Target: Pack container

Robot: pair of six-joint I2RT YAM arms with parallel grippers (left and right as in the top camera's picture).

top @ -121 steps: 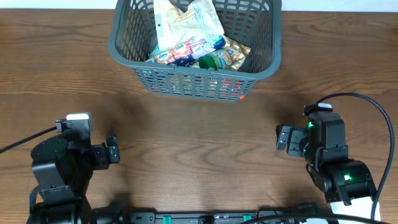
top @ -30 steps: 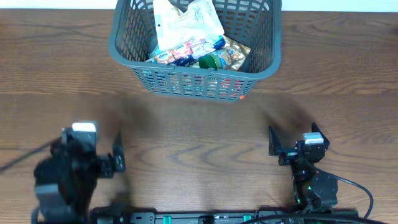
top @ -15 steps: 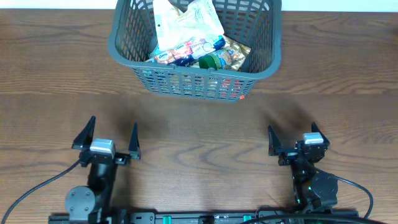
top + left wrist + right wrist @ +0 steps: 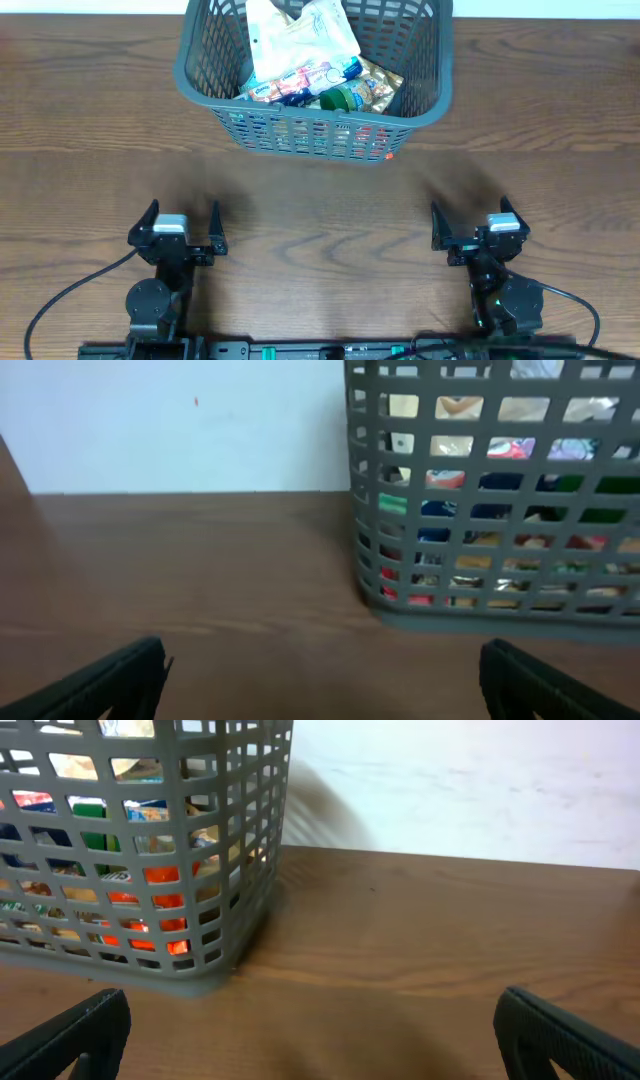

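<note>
I see the container [image 4: 312,128] at the far middle of the table [image 4: 320,200], upright with its mouth facing up and its long axis running left to right. Packets [image 4: 300,40] are heaped inside it, with a green item [image 4: 347,98] against its near wall. Their print is too small for me to read. Well short of the container, the left gripper [image 4: 182,214] and right gripper [image 4: 471,213] point toward it, fingers spread wide, holding nothing.
</note>
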